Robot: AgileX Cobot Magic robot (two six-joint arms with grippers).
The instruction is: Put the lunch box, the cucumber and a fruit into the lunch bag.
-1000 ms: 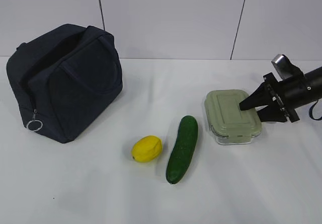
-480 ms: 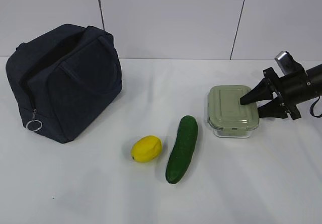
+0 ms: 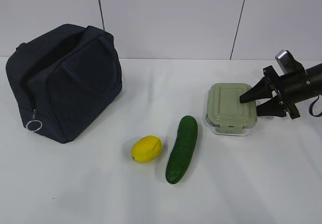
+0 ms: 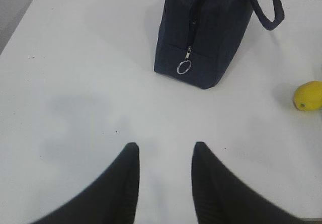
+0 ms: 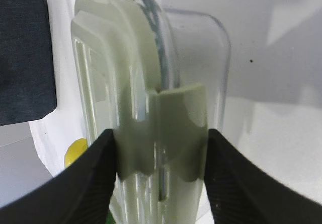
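The lunch box (image 3: pixel 229 108), clear with a sage-green lid, is at the right of the white table. My right gripper (image 3: pixel 250 106) is shut on its right end. In the right wrist view the jaws (image 5: pixel 161 138) press both sides of the box (image 5: pixel 151 83) at a snap-lock flap. The cucumber (image 3: pixel 182 148) lies in the middle, with the yellow fruit (image 3: pixel 146 148) to its left. The navy lunch bag (image 3: pixel 65 83) stands at the far left with its top open. My left gripper (image 4: pixel 163 151) is open and empty over bare table, facing the bag (image 4: pixel 211 27).
The bag's silver ring pull (image 3: pixel 33 125) hangs at its near left corner and also shows in the left wrist view (image 4: pixel 184 68). The fruit shows at the right edge of that view (image 4: pixel 308 95). A white wall stands behind the table.
The lunch box, held by my right gripper, has shifted back and turned a little. The bag, fruit and cucumber have not moved.
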